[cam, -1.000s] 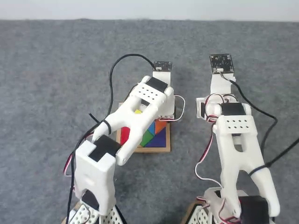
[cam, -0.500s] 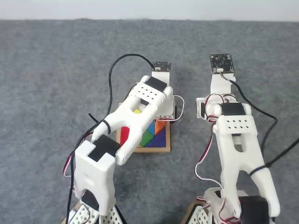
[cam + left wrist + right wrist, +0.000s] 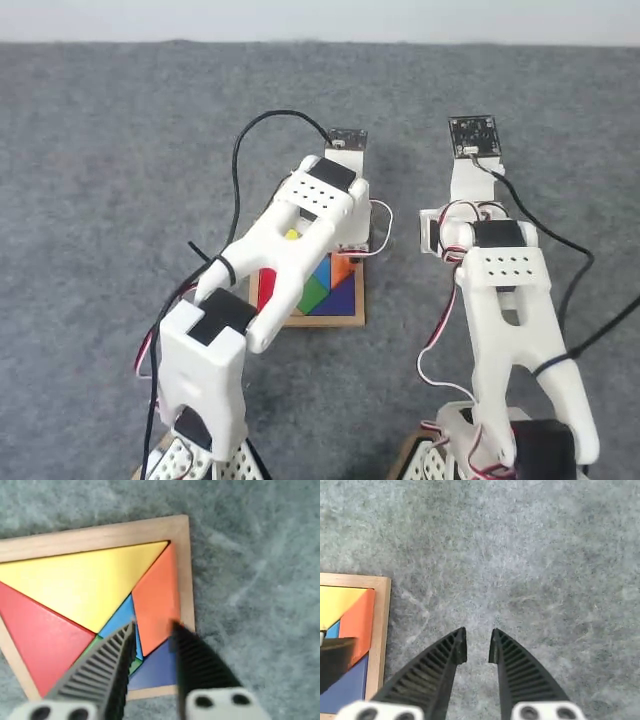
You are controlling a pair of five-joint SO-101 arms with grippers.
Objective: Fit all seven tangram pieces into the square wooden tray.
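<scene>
1. L gripper (image 3: 153, 626): jaws a little apart, narrow gap, nothing clamped btwn them. It hung over the square wooden tray (image 3: 100, 532), at the corner side where the orange piece (image 3: 156, 600) lay.
2. One L fingertip sat over the seam btwn the light blue piece (image 3: 117, 623) and the orange one, the other over the orange piece's edge next to the dark blue piece (image 3: 156, 669). Contact w/ the wood: couldn't tell.
3. Tray lay flat on the grey mat (image 3: 100, 150), under the left arm (image 3: 300, 235) in the high view, its near rim showing.
4. Inside the tray, all flush: big yellow triangle (image 3: 85, 582) along one rim, big red triangle (image 3: 42, 645) beside it, a bit of the green piece (image 3: 91, 647) past the red one. Fingers hid part of the tray.
5. R gripper (image 3: 477, 631): jaws also slightly apart, empty, over bare mat just beside the tray's rim, not touching it.
6. Right arm (image 3: 505, 300) stood to the side of the tray, apart from the L arm.
</scene>
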